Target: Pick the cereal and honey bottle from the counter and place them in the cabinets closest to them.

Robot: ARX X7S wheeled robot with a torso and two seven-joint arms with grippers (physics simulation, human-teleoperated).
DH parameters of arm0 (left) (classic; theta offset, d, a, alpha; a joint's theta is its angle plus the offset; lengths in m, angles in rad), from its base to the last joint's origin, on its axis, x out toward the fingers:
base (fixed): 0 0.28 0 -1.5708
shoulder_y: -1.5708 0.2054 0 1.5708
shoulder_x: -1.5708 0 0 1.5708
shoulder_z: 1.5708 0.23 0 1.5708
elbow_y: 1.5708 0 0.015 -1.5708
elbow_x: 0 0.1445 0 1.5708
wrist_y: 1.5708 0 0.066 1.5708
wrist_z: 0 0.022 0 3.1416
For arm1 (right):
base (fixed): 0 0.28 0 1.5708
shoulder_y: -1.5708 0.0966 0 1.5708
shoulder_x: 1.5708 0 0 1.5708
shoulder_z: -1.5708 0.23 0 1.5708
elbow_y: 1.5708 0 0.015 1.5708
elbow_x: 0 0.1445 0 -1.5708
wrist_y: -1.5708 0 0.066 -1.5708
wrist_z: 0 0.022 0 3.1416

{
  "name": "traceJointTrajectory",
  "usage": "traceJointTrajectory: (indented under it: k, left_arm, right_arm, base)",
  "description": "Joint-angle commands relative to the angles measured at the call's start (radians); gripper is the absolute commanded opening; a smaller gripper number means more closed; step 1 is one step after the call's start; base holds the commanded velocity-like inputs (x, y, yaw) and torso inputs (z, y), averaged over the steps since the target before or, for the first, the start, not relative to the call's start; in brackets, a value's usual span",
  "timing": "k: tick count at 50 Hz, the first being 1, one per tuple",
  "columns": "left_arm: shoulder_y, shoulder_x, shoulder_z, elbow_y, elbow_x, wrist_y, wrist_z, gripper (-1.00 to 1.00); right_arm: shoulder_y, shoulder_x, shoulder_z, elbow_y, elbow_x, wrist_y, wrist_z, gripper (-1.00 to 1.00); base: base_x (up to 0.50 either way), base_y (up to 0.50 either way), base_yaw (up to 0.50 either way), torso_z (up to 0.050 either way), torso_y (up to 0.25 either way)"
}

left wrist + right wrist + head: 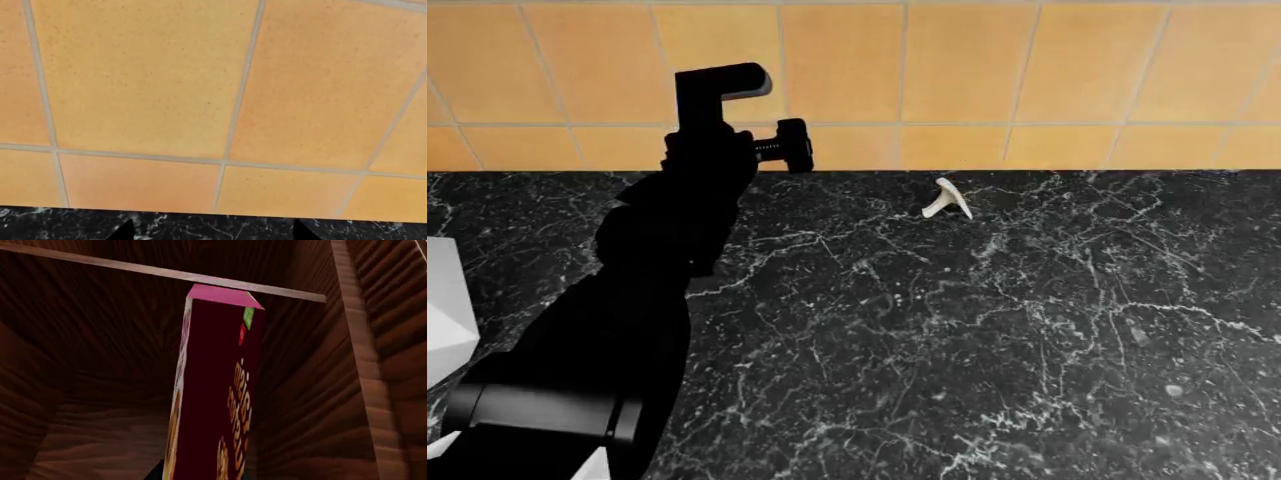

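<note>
The cereal (213, 390) is a tall magenta box seen edge-on in the right wrist view, standing inside a dark wooden cabinet (87, 365). My right gripper (200, 476) is shut on its lower end, with dark fingers (157, 473) showing beside the box. My left gripper (212, 233) is open and empty, held over the back edge of the black marble counter (67, 222) and facing the orange tiled wall (147, 75). In the head view my left arm (701, 190) reaches over the counter (988, 330) toward the wall. The honey bottle is out of view. My right arm does not show in the head view.
A small white curved object (948, 198) lies on the counter near the wall. A white block (443, 300) sits at the counter's left edge. A wooden strip (167, 272) crosses the cabinet above the box top.
</note>
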Motion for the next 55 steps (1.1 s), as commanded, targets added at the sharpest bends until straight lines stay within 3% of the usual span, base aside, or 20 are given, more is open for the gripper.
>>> traceJointTrajectory:
  k: [1, 11, 27, 35, 36, 55]
  left_arm:
    - [0.0, 0.0, 0.005, 0.0, -0.003, 0.001, 0.0, 1.0]
    - [0.0, 0.0, 0.016, 0.0, -0.01, 0.001, 0.002, 1.0]
    - [0.001, 0.0, 0.019, 0.0, -0.01, 0.001, 0.003, 1.0]
    - [0.002, 0.0, 0.018, 0.0, -0.008, 0.002, 0.003, 1.0]
    - [0.002, 0.0, 0.018, 0.0, -0.008, 0.002, 0.003, 1.0]
    - [0.001, 0.0, 0.033, 0.0, -0.01, 0.003, 0.002, 1.0]
  right_arm:
    - [-0.026, -0.098, 0.028, 0.292, 0.12, 0.072, -0.137, -1.0]
    - [-0.027, -0.246, -0.003, 0.639, 0.233, 0.209, -0.276, -1.0]
    - [-0.129, -0.389, -0.056, 1.005, 0.326, 0.354, -0.413, -1.0]
    - [-0.147, -0.42, -0.081, 1.083, 0.338, 0.412, -0.427, -1.0]
    - [-0.146, -0.42, -0.084, 1.083, 0.335, 0.415, -0.425, 1.0]
    - [-0.119, -0.389, -0.081, 0.969, 0.298, 0.407, -0.373, 1.0]
  base:
    - [0.0, 0.0, 0.0, 0.0, 0.0]
    - [0.0, 0.0, 0.0, 0.0, 0.0]
    - [0.01, 0.0, 0.01, 0.0, 0.0]
    - [0.02, 0.01, 0.02, 0.0, 0.0]
    - [0.02, 0.01, 0.02, 0.015, 0.0]
    - [0.02, 0.01, 0.02, 0.0, 0.0]
